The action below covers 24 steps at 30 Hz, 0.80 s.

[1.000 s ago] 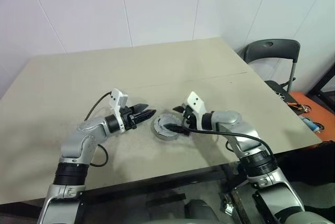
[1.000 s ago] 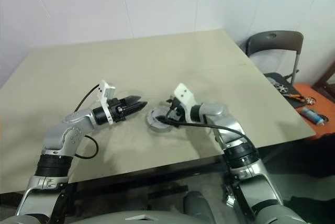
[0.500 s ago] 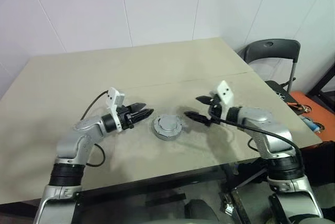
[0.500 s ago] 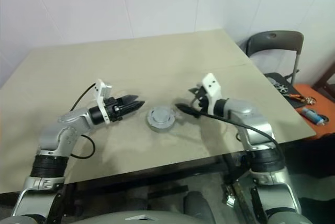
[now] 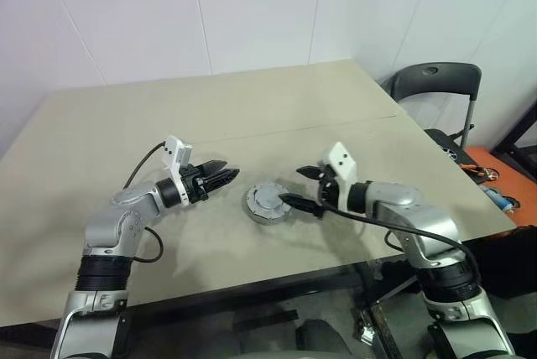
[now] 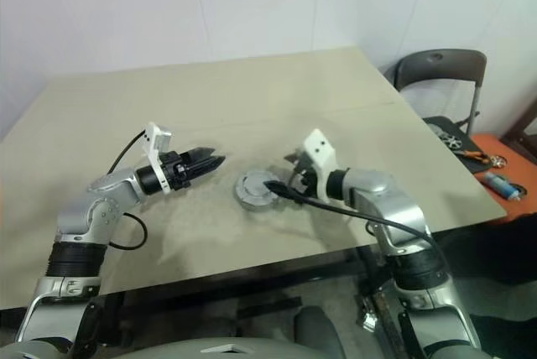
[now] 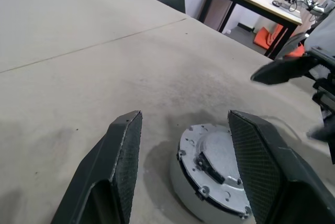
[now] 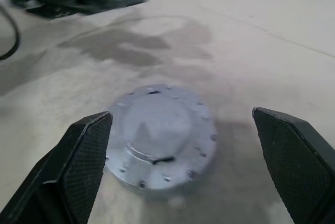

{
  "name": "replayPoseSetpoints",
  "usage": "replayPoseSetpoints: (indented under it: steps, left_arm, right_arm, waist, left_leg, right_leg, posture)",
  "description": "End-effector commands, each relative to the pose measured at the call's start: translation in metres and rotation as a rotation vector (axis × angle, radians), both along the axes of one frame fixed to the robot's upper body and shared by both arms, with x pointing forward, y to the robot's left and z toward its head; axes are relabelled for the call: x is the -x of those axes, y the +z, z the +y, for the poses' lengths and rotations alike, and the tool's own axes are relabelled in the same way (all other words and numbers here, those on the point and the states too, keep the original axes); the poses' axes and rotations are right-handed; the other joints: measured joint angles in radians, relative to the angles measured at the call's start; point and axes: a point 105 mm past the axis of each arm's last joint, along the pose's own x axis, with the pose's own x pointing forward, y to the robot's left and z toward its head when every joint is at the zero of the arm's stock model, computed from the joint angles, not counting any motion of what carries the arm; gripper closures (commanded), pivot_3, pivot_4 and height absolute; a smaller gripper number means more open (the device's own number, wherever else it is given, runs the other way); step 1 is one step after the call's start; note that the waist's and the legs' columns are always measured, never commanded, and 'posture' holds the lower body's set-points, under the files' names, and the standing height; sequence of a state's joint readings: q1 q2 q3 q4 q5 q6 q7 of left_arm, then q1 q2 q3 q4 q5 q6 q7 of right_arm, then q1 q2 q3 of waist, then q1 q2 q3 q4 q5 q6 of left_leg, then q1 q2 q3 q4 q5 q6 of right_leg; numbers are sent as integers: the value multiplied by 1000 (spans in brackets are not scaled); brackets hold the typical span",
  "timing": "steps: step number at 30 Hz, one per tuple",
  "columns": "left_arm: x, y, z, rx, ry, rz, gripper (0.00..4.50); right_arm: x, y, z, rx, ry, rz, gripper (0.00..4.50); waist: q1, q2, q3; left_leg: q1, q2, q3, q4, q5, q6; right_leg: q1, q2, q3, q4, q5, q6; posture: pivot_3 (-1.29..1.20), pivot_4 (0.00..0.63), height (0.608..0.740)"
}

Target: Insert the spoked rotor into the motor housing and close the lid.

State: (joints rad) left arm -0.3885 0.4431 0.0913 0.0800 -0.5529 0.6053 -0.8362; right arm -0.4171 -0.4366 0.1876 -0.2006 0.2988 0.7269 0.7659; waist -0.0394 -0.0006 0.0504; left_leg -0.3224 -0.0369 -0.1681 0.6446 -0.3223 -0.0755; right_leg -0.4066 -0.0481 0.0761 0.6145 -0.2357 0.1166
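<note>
Since the grey lid sits on it: the round grey metal motor housing (image 5: 268,201) looks assembled on the beige surface (image 5: 252,116).
Rotor: hidden, presumably inside.
My left fingers (image 7: 128,150): part open, empty.
My right fingers (image 8: 89,145): spread wide, empty.
Left: check seating.

head pair: high, looking down | wrists: low, close | shared: motor housing (image 5: 268,202)

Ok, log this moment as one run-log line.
round grey metal motor assembly: lid on, resting on beige table | left gripper: open, empty, beside it | right gripper: open, empty, beside it
</note>
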Motion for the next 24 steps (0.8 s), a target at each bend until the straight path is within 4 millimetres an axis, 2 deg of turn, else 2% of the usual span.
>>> replayPoseSetpoints:
  steps: [1, 4, 8, 13, 15, 21, 24]
  left_arm:
    - [-1, 11, -4, 0, -15, -50, 1712]
    - [-1, 12, -3, -1, -8, -54, 1712]
    - [0, 11, 2, -5, 9, -52, 1712]
    - [6, 7, 12, -11, 26, -46, 1712]
    - [6, 7, 14, -14, 30, -44, 1712]
    - [6, 8, 10, -14, 17, -50, 1712]
    - [8, 8, 13, -15, 15, -49, 1712]
  right_arm:
    - [-8, -3, 16, 28, 43, -41, 27]
    - [-11, -8, 18, 38, 52, -43, 27]
    - [-15, -1, 16, 13, 46, -49, 27]
    - [-11, 14, -3, -34, 42, -41, 27]
    - [-12, 11, -7, -23, 22, -41, 27]
    - [-10, 7, 0, -30, 19, -38, 27]
    - [-15, 4, -17, -20, -46, -29, 27]
  waist:
    - [-1, 0, 0]
    - [2, 0, 0]
    - [6, 0, 0]
    - [5, 0, 0]
    - [5, 0, 0]
    - [4, 0, 0]
    - [5, 0, 0]
  left_leg:
    - [0, 0, 0, 0, 0, 0]
    - [0, 0, 0, 0, 0, 0]
    - [-1, 0, 0, 0, 0, 0]
    - [-1, 0, 0, 0, 0, 0]
    - [-1, 0, 0, 0, 0, 0]
    - [0, 0, 0, 0, 0, 0]
    - [0, 0, 0, 0, 0, 0]
  right_leg:
    - [0, 0, 0, 0, 0, 0]
    - [0, 0, 0, 0, 0, 0]
    - [0, -1, 0, 0, 0, 0]
    - [0, -1, 0, 0, 0, 0]
    - [0, 0, 0, 0, 0, 0]
    - [0, 0, 0, 0, 0, 0]
    - [0, 0, 0, 0, 0, 0]
  posture:
    - [0, 0, 740]
    - [0, 0, 740]
    - [0, 0, 740]
    - [0, 0, 740]
    - [0, 0, 740]
    - [0, 0, 740]
    - [0, 0, 740]
